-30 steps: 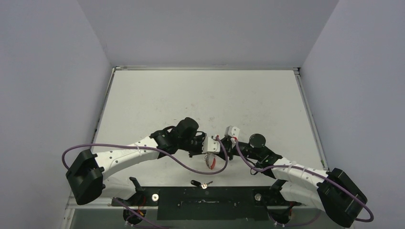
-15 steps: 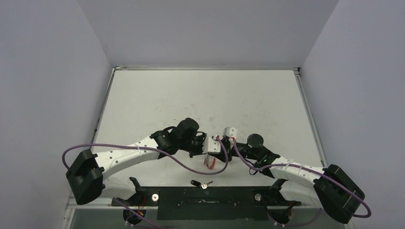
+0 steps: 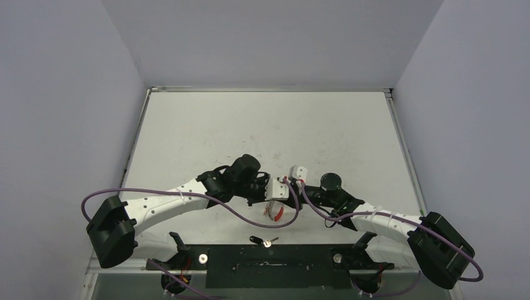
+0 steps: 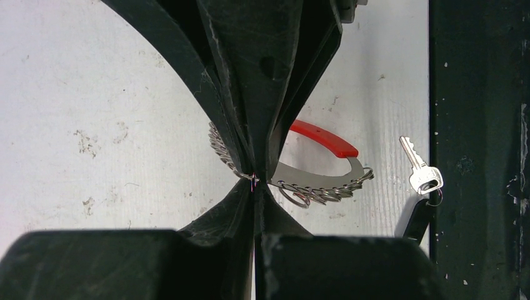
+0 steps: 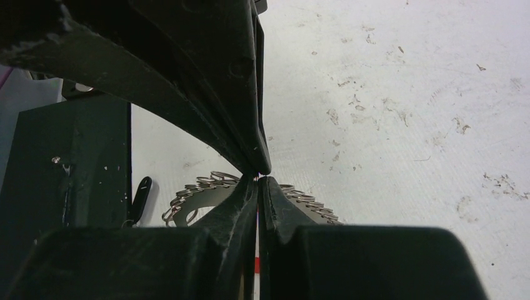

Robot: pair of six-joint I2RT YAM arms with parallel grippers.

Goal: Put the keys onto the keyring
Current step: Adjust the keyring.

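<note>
Noted keyring [image 4: 325, 140] clamped in left gripper [image 4: 253, 181], right gripper [image 5: 257, 175] pinching it too, loose key [image 4: 422, 175] apart from both, unthreaded.

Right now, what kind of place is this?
Probably a robot test booth: a left arm and a right arm bolted at a scuffed white table, plain grey walls around it, and just a keyring and loose key.

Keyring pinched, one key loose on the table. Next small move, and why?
Probably open the left end effector and leave the keyring to the right end effector: both pinch it at one spot, while the loose key lies unheld on the table.
</note>
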